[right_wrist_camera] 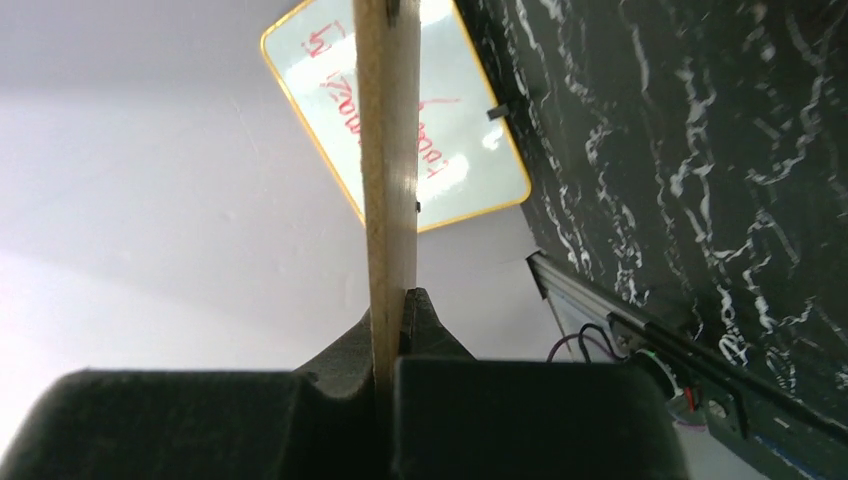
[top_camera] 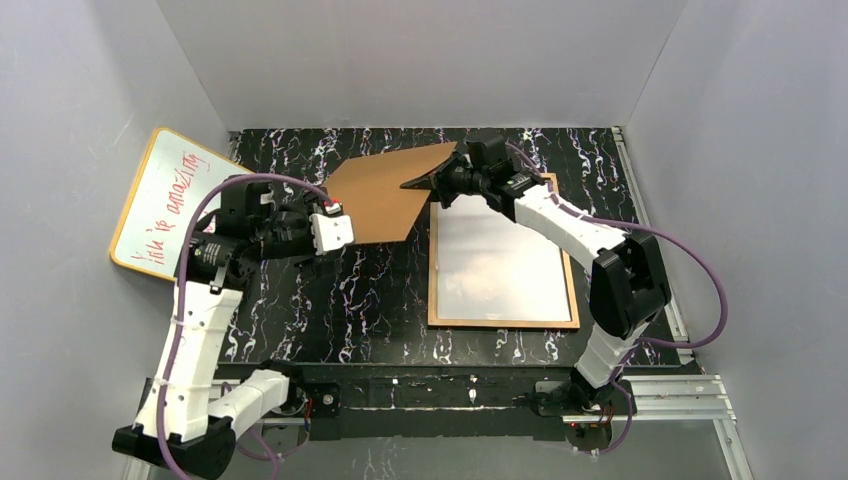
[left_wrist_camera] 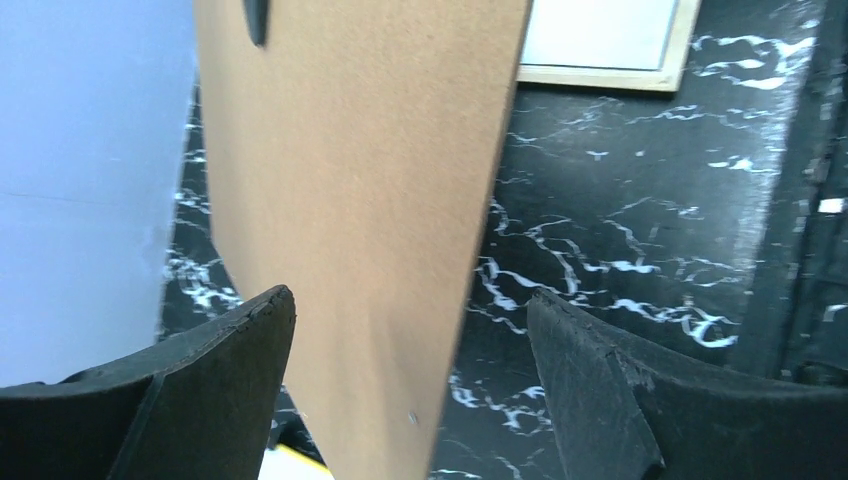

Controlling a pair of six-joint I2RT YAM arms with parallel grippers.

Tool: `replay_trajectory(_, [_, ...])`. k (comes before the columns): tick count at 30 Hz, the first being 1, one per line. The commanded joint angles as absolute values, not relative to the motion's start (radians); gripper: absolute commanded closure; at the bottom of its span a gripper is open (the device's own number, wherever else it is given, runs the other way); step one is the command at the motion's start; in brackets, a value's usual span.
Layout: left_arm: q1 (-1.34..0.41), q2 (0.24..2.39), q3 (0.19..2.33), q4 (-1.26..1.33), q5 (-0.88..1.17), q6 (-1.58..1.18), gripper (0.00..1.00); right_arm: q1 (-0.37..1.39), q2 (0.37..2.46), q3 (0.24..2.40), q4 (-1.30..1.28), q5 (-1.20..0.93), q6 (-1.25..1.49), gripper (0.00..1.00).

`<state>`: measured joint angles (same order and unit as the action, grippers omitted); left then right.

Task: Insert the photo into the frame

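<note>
The frame [top_camera: 503, 322] lies flat at centre right of the table, tan side up, with a pale glossy sheet filling its opening. Its corner [left_wrist_camera: 600, 78] also shows in the left wrist view. The photo is out of view. My right gripper [top_camera: 440, 185] [right_wrist_camera: 395, 300] is shut on one edge of the plain brown backing board [top_camera: 385, 195] [right_wrist_camera: 390, 150], holding it tilted above the table, left of the frame. My left gripper [top_camera: 335, 230] [left_wrist_camera: 410, 300] is open at the board's opposite end. That end [left_wrist_camera: 370, 200] passes between the spread fingers, close to the left one.
A yellow-edged whiteboard [top_camera: 165, 200] [right_wrist_camera: 460, 150] with red writing leans against the left wall. The black marbled tabletop [top_camera: 340, 300] is boxed in by grey walls. An aluminium rail [top_camera: 690, 395] runs along the near right edge.
</note>
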<state>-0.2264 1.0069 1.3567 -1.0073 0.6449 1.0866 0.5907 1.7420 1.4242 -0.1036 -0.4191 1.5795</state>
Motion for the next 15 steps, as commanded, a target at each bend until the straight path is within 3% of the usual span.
replay_trajectory(1, [-0.226, 0.947, 1.335, -0.882, 0.618, 1.145, 0.17, 0.626, 1.694, 1.458, 0.074, -0.473, 1.677, 0.99])
replay_trajectory(4, [-0.226, 0.937, 1.328, -0.879, 0.606, 1.187, 0.23, 0.641, 1.707, 1.460, 0.098, -0.466, 1.707, 0.99])
replay_trajectory(9, [-0.226, 0.904, 1.270, -0.854, 0.570, 1.265, 0.44, 0.666, 1.729, 1.471, 0.111, -0.455, 1.730, 0.98])
replay_trajectory(15, [-0.226, 0.864, 1.215, -0.787, 0.588, 1.287, 0.77, 0.679, 1.735, 1.462, 0.138, -0.445, 1.747, 0.83])
